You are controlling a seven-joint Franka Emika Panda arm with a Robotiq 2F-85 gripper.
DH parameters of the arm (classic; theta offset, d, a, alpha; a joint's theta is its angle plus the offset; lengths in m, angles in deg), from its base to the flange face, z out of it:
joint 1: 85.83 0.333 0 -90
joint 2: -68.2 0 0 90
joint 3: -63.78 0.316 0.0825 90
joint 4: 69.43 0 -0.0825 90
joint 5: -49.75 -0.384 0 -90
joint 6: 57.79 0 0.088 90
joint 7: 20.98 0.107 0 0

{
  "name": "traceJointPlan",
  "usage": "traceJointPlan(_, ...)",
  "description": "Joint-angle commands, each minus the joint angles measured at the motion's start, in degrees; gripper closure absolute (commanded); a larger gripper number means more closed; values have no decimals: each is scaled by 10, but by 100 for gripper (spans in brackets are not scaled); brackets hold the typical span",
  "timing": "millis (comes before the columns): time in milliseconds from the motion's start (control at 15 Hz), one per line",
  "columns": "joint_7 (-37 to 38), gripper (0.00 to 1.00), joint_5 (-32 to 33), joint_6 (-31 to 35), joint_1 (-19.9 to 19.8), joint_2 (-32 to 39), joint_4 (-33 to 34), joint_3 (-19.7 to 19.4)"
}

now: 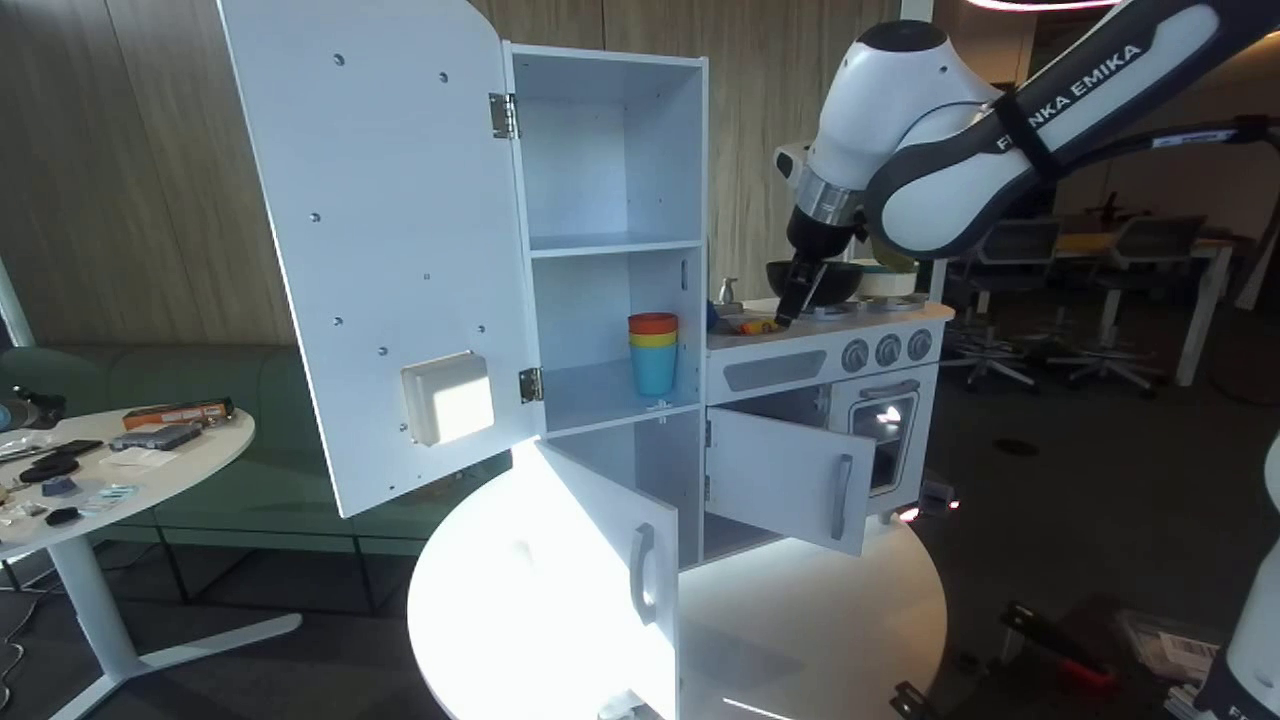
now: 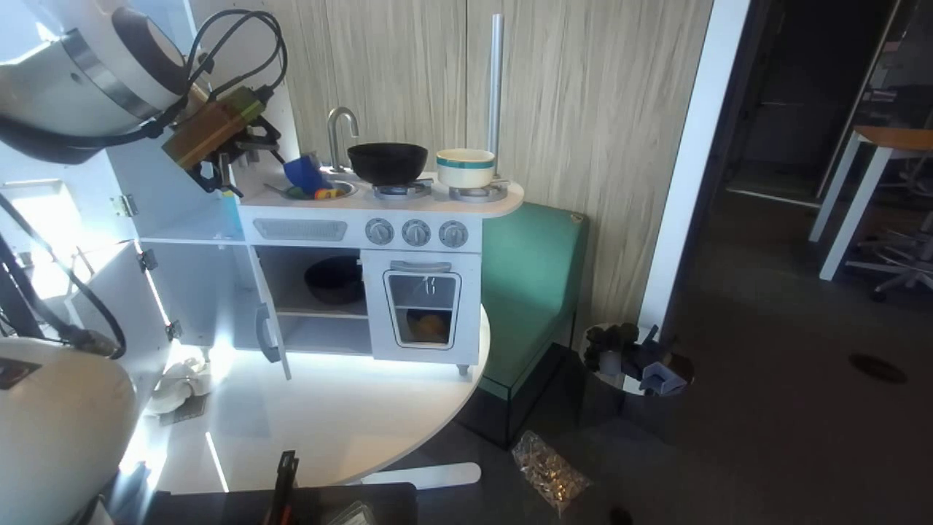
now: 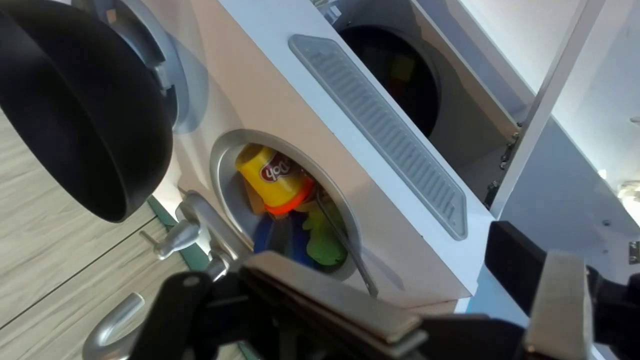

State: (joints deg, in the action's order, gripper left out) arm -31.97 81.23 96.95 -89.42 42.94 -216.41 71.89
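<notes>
hangs near the sink [image 3: 219, 170] with gripper [image 2: 261, 176] spread wide, holding nothing. points down near a yellow tub [image 3: 272, 177] tipped inside the sink, just beside a blue thing [image 2: 303, 175] and a green piece [image 3: 326, 245]. has a black bowl [image 2: 386, 165] nearby, resting on a burner [image 2: 401, 192].

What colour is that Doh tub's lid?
The lid is orange-red, clearest in the wrist view.

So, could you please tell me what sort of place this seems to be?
Probably a robotics lab or an office room: a robot arm hangs by a toy kitchen, and office-style chairs stand in the background.
</notes>
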Motion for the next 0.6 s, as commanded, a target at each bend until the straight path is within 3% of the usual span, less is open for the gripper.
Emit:
traceJointPlan(0, -32, 0, 30, 35, -5, 76, 65, -17)
traceJointPlan(267, -73, 0, 22, 41, -3, 120, 106, -57)
traceJointPlan(533, -113, 0, -26, 22, 8, 170, 155, -90)
